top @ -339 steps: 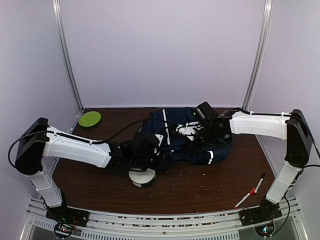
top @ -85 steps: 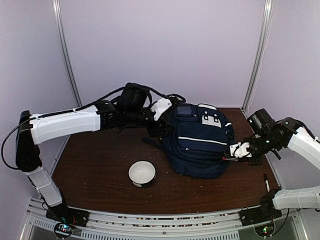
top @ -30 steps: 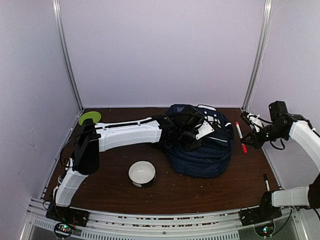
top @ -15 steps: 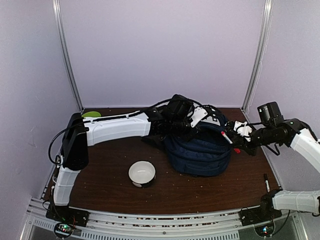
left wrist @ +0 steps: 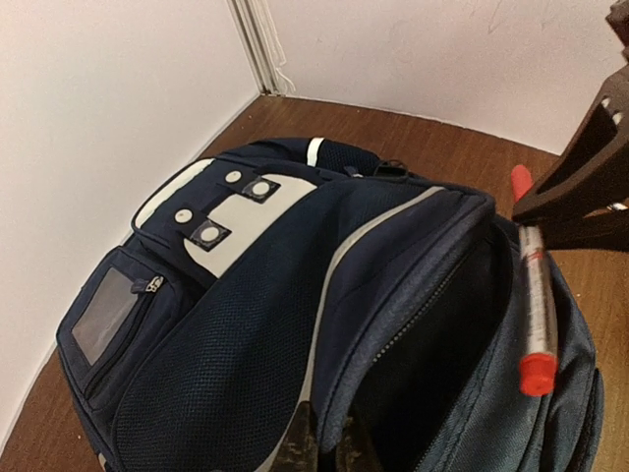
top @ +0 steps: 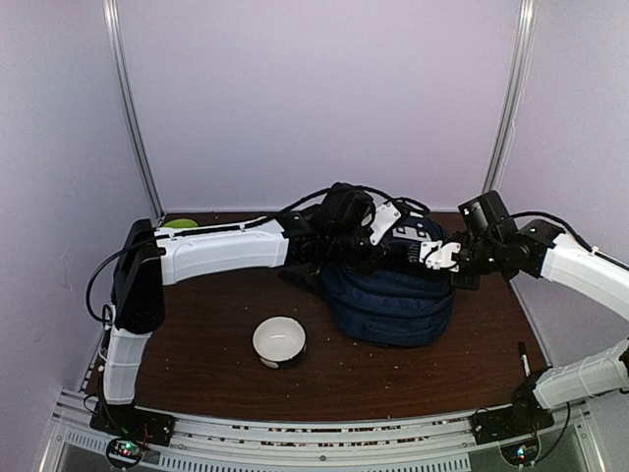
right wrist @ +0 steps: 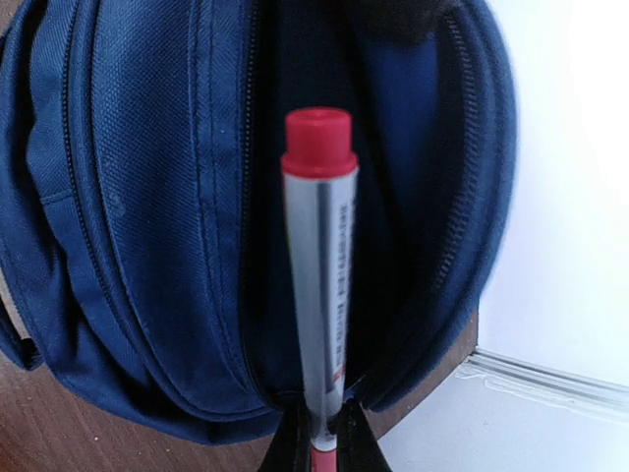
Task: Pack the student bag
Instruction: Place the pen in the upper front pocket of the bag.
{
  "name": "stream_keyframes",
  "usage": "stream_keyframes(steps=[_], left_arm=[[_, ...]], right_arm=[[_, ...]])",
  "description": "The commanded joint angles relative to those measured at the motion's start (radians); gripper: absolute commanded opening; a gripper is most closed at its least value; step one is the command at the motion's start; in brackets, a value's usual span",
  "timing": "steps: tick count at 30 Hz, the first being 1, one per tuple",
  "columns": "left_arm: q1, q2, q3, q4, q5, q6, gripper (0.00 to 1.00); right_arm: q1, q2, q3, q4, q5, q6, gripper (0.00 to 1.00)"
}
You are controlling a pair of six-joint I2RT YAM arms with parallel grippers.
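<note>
The navy student bag stands at the back middle of the table, its main compartment gaping. My left gripper is shut on the rim of the bag's opening, holding it apart next to the white studded patch. A red-capped silver marker is pinched by its cap in my right gripper. Its tail points into the dark opening. From the left wrist, the marker hangs over the opening's far lip. In the top view both grippers, left and right, meet above the bag.
A white bowl sits on the brown table in front of the bag. A green plate lies at the back left corner. A dark marker lies near the right edge. Pale walls and metal posts close in the sides and back.
My right gripper has carried the marker leftward from the table's right side to over the bag's opening. The left gripper has closed on the opening's rim and lifted it slightly.
</note>
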Motion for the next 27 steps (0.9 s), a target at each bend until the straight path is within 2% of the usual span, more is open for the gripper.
stream_keyframes(steps=[1, 5, 17, 24, 25, 27], left_arm=[[0.008, -0.148, -0.014, 0.190, 0.030, -0.069, 0.00], [0.015, -0.160, -0.026, 0.199, 0.061, -0.089, 0.00], [0.034, -0.210, -0.092, 0.264, 0.188, -0.157, 0.00], [0.047, -0.234, -0.131, 0.279, 0.231, -0.168, 0.00], [0.048, -0.237, -0.135, 0.278, 0.233, -0.168, 0.00], [0.050, -0.245, -0.154, 0.279, 0.231, -0.166, 0.00]], right_arm=[[0.072, 0.035, 0.009, 0.082, 0.188, -0.033, 0.00], [0.113, 0.070, -0.004, 0.140, 0.242, -0.038, 0.00], [0.149, 0.243, 0.044, 0.259, 0.272, 0.009, 0.00], [0.164, 0.331, 0.028, 0.426, 0.270, 0.003, 0.00], [0.164, 0.346, 0.031, 0.432, 0.267, 0.010, 0.04], [0.164, 0.350, 0.024, 0.460, 0.266, 0.019, 0.18]])
